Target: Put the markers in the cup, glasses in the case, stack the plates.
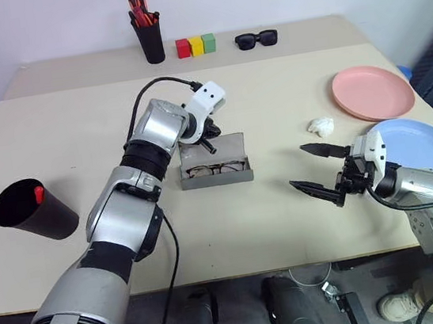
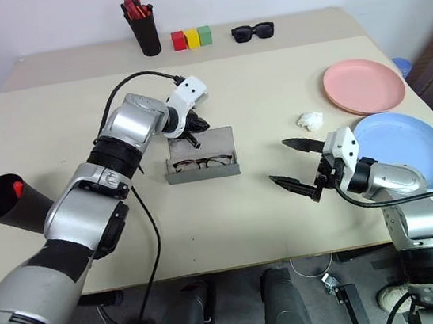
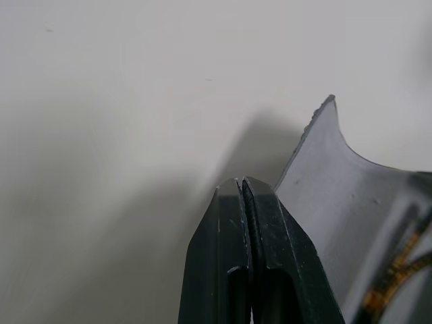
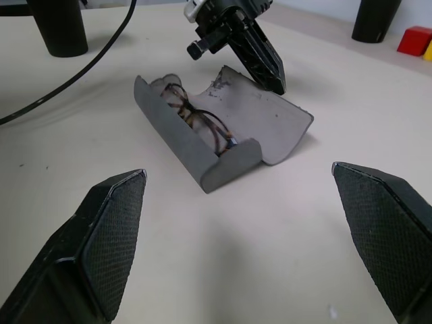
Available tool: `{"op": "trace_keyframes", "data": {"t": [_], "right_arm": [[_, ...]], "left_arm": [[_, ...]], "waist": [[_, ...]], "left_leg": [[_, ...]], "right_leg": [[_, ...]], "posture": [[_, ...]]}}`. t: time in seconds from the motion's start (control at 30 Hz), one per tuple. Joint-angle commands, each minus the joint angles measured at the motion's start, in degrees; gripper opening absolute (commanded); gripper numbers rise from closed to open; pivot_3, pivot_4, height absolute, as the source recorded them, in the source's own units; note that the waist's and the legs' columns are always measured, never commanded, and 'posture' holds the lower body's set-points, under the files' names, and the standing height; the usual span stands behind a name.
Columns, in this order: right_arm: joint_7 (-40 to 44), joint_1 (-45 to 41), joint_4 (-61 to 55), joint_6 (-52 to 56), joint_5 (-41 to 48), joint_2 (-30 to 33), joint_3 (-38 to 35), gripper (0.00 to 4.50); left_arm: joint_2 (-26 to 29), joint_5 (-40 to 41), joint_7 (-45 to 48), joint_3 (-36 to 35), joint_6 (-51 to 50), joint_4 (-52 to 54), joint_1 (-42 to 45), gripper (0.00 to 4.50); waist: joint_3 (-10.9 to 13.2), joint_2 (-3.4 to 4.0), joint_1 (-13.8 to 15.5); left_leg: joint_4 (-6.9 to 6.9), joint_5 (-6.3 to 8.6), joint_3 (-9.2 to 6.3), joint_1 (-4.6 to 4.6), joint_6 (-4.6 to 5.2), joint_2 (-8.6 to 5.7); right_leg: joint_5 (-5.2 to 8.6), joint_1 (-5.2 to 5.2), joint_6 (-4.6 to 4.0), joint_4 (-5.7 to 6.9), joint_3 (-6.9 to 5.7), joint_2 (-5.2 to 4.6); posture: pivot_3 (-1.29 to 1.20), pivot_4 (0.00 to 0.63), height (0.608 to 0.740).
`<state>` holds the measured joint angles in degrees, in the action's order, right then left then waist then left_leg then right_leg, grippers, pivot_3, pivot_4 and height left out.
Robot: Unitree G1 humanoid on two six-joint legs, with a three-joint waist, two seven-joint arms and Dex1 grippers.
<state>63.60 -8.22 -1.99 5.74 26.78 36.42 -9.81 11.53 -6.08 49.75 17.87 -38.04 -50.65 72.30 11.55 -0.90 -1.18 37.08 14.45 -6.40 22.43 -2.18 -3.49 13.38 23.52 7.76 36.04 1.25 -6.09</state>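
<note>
Light was bright, even and diffuse across the pale worktop (image 1: 270, 83), with no glare. Shadows were soft: a faint one lay under the left tool (image 3: 246, 256) in its wrist view, spreading grey and blurred over the surface. There the case (image 3: 337, 223) edge looked soft and out of focus. The right wrist view was sharp at centre, its near fingers (image 4: 108, 236) looming large.

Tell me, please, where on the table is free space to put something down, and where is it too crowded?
Free: the wide strip between the black cup and the open case, and the near edge in front of the case. Crowded: around the case, where the left end effector sits at its lid, and the right side with the pink plate, blue plate and right end effector.
</note>
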Motion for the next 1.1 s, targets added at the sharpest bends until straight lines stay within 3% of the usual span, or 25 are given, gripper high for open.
{"op": "trace_keyframes", "data": {"t": [0.03, 0.23, 0.37, 0.77, 1.1], "right_arm": [[0.1, 0.5, -0.9, -1.4, 1.2, 0.1, -1.6, 4.50], [0.5, 0.8, 0.0, -2.2, 1.3, 0.2, -1.3, 4.50], [0.5, -0.9, 1.0, -2.1, 0.9, 0.0, -0.4, 4.50], [-0.1, -3.9, 1.6, -1.5, 0.9, -0.6, 1.5, 4.50], [-0.5, -2.9, 0.3, -0.9, 1.2, -0.2, 1.3, 4.50]], "left_arm": [[1.1, -0.1, 2.9, 0.2, -1.1, 0.3, 1.6, 0.02], [5.5, 1.6, 10.1, -0.1, -6.3, 6.1, 0.7, 0.02], [6.8, 1.9, 8.3, -1.5, -6.6, 9.7, -0.5, 0.02], [2.0, -5.9, -10.6, 1.8, 7.0, 1.7, -0.8, 0.02], [0.3, -5.1, -7.2, 0.9, 6.8, -1.8, -0.4, 0.02]], "waist": [[0.0, 0.00, 0.1], [0.0, 0.00, 0.1], [0.0, 0.00, 0.2], [0.0, 0.00, 0.5], [0.0, 0.00, 0.2]], "left_leg": [[0.01, 0.00, 0.00, 0.00, 0.00, 0.00], [0.02, 0.00, 0.00, 0.01, 0.00, 0.00], [0.02, 0.00, -0.01, 0.01, 0.00, 0.00], [0.04, 0.00, -0.02, 0.01, -0.01, -0.01], [0.03, 0.00, -0.01, 0.01, 0.00, -0.01]], "right_leg": [[0.00, 0.00, 0.00, 0.00, 0.00, 0.00], [0.00, 0.00, 0.00, 0.00, 0.00, 0.00], [0.00, -0.02, 0.00, 0.00, 0.00, 0.00], [-0.01, -0.02, 0.00, -0.01, 0.00, -0.01], [-0.01, -0.01, 0.00, 0.01, 0.00, -0.01]], "posture": [[0.00, 0.150, 0.740], [0.00, 0.150, 0.740], [0.00, 0.150, 0.740], [0.00, 0.150, 0.740], [0.00, 0.150, 0.740]]}}
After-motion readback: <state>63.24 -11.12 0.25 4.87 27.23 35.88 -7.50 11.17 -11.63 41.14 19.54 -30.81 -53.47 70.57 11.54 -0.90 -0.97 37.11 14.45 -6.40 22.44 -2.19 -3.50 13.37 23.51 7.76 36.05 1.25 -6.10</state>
